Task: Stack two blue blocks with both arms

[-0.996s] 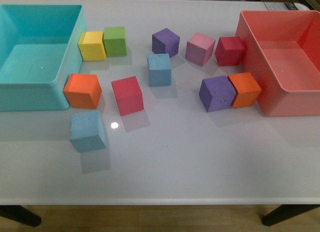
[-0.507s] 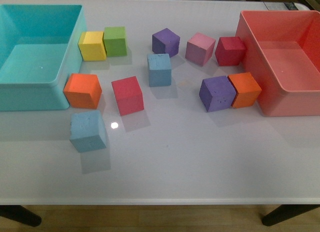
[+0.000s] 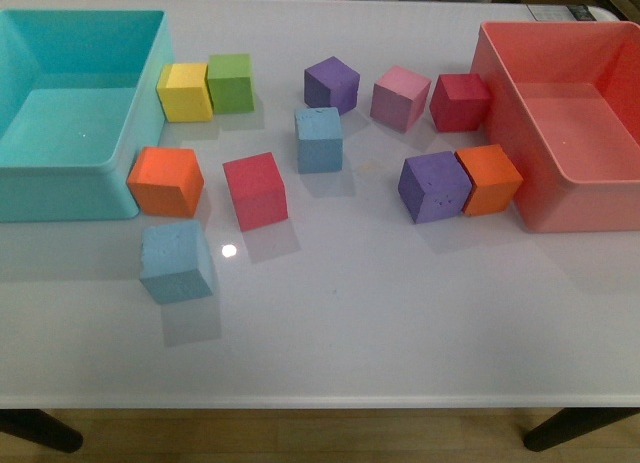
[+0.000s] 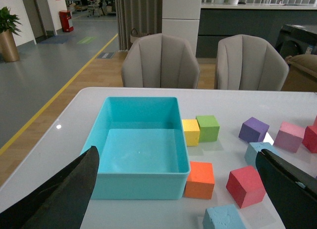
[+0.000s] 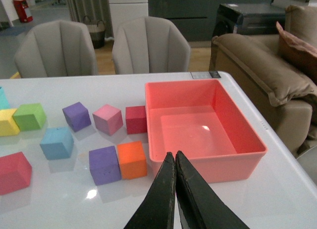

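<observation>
The blue blocks point(image 3: 176, 261) are lying well apart on the worktop point(image 3: 400, 323), the nearer block point(image 3: 176, 261) at the front view's lower left, likeliest for the wide-open left hand point(image 4: 176, 157), the farther block point(image 3: 318, 139) just above centre (the right hand point(image 5: 174, 162) is sitting pinched shut, empty).

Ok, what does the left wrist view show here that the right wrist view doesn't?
Only the left wrist view: the open left end effector, the inside of the teal bin, the orange cube beside it, and the near blue block. Only the right wrist view: the shut right end effector, the red bin, and a purple cube touching a second orange cube. Both: the far blue block, yellow cube, green cube and pink cube.
</observation>
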Controlling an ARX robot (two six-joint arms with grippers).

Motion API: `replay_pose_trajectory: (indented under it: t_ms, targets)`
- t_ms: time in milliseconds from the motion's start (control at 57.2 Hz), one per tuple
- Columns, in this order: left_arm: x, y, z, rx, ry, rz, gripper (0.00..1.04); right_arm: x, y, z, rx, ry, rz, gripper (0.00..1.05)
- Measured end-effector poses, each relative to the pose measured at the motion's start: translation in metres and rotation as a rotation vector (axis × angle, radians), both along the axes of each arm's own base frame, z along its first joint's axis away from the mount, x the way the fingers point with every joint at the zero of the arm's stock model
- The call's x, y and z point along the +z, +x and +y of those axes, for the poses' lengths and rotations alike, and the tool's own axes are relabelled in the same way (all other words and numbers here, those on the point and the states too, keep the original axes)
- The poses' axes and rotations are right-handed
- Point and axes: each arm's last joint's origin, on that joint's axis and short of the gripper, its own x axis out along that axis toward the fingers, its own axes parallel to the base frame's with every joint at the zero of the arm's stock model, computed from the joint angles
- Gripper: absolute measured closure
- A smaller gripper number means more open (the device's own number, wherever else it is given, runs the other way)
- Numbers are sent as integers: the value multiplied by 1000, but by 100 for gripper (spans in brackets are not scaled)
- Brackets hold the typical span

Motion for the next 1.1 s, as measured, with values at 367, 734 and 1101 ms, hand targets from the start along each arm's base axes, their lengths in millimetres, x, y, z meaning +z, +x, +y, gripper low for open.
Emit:
replay_pose_trajectory:
  t_ms: [367,734,1101]
  targets:
    - [0,0,0,0,0,0,9,0,0,0,1,-1,0,58]
    - [-15,75,-40,-128,-273,904,9,0,0,0,1,0,-2,9]
    - [-72,135,-98,-143,-126,1042,9,0,0,0,0,0,-2,9]
